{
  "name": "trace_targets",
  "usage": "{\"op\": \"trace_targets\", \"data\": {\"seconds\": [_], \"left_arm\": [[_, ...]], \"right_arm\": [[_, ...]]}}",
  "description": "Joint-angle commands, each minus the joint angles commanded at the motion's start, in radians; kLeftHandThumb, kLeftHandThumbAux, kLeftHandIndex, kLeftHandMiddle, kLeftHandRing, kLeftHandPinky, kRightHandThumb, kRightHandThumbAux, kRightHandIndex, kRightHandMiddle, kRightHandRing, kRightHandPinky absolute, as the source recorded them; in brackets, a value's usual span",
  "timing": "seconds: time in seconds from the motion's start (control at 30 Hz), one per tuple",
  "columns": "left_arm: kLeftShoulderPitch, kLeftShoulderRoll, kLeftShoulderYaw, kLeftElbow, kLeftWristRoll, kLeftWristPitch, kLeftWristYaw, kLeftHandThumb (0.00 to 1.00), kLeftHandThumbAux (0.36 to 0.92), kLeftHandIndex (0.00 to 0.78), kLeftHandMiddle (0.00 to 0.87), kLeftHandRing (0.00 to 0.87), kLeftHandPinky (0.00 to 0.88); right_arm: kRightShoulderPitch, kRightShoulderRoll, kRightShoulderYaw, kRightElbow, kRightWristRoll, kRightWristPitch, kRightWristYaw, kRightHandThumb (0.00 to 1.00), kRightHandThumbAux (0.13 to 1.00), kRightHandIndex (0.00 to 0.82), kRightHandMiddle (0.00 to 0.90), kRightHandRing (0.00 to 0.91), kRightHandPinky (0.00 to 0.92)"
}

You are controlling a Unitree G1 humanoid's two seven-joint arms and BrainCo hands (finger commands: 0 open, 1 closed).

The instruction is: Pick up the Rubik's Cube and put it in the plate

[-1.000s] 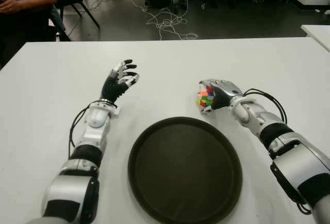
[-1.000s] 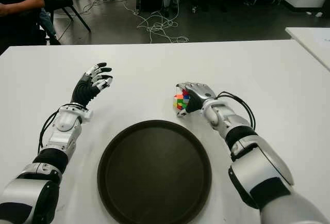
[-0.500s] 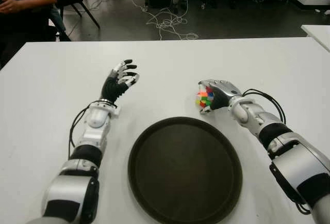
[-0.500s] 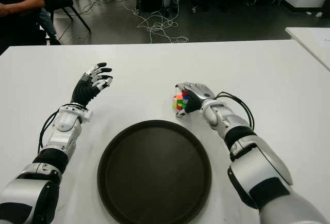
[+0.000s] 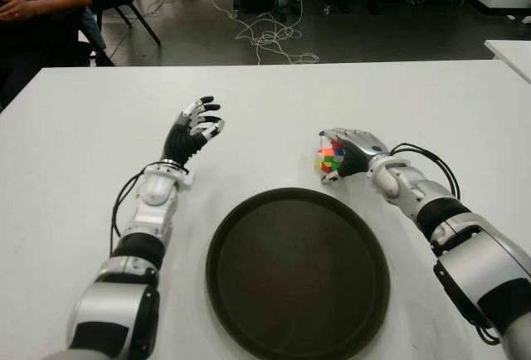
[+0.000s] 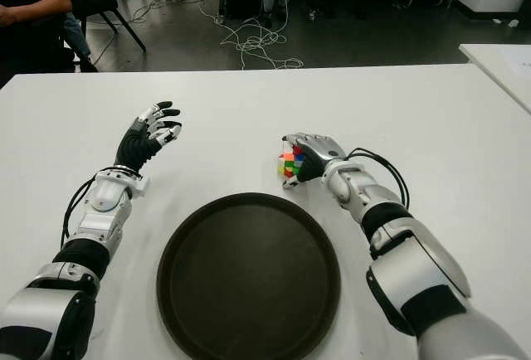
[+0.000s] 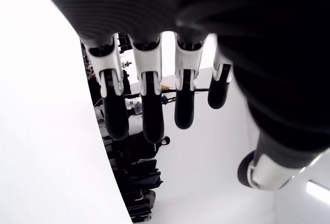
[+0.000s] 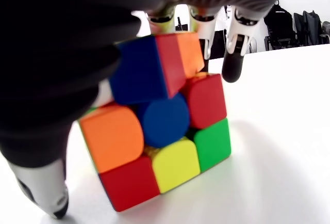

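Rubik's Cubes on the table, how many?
1. The Rubik's Cube sits on the white table just beyond the plate, under the right hand. Left hand holds nothing.

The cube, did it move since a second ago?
No. The cube sits in the same spot just beyond the plate rim, with the right robot hand wrapped around it.

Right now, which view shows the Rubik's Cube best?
The right wrist view: the Rubik's Cube fills the picture, coloured faces clear, with the right hand curled over it on the table. Both eye views show only a small part of it beyond the plate, mostly covered by fingers. The left wrist view shows none.
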Motion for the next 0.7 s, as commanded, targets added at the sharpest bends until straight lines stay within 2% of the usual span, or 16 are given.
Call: {"op": "trace_targets", "data": {"seconds": [0.23, 0.33, 0.43, 0.47, 0.53, 0.6, 0.7], "left_arm": [[0.002, -0.003, 0.004, -0.004, -0.01, 0.001, -0.008, 0.139, 0.664, 0.173, 0.234, 0.27, 0.33], [0.003, -0.004, 0.004, -0.006, -0.009, 0.001, -0.006, 0.136, 0.665, 0.174, 0.231, 0.27, 0.337], [0.003, -0.003, 0.002, -0.007, -0.005, -0.002, -0.003, 0.133, 0.666, 0.177, 0.232, 0.269, 0.34], [0.004, -0.003, 0.002, -0.007, -0.004, -0.003, -0.003, 0.133, 0.667, 0.179, 0.233, 0.27, 0.34], [0.003, -0.003, 0.001, -0.007, -0.003, -0.004, -0.002, 0.135, 0.664, 0.178, 0.235, 0.271, 0.341], [0.004, -0.003, 0.001, -0.006, -0.001, -0.006, 0.0, 0.133, 0.654, 0.176, 0.232, 0.27, 0.34], [0.005, -0.003, 0.0, -0.006, 0.002, -0.009, 0.004, 0.128, 0.642, 0.177, 0.228, 0.268, 0.34]], "right_arm": [[0.001, -0.002, 0.001, 0.001, -0.001, -0.005, -0.011, 0.0, 0.751, 0.138, 0.2, 0.222, 0.234], [0.002, -0.004, 0.001, 0.001, -0.002, -0.01, -0.02, 0.057, 0.811, 0.166, 0.227, 0.245, 0.265], [0.002, -0.011, 0.006, -0.007, -0.009, -0.022, -0.044, 0.205, 0.852, 0.217, 0.274, 0.29, 0.327], [0.002, -0.013, 0.007, -0.009, -0.011, -0.026, -0.051, 0.38, 0.811, 0.286, 0.302, 0.317, 0.361], [0.003, -0.012, 0.012, -0.008, -0.017, -0.029, -0.074, 0.567, 0.766, 0.36, 0.348, 0.363, 0.417], [0.003, -0.014, 0.019, -0.01, -0.026, -0.03, -0.107, 0.632, 0.751, 0.387, 0.396, 0.414, 0.463], [0.003, -0.015, 0.028, -0.012, -0.036, -0.031, -0.145, 0.677, 0.74, 0.406, 0.452, 0.478, 0.516]]}}
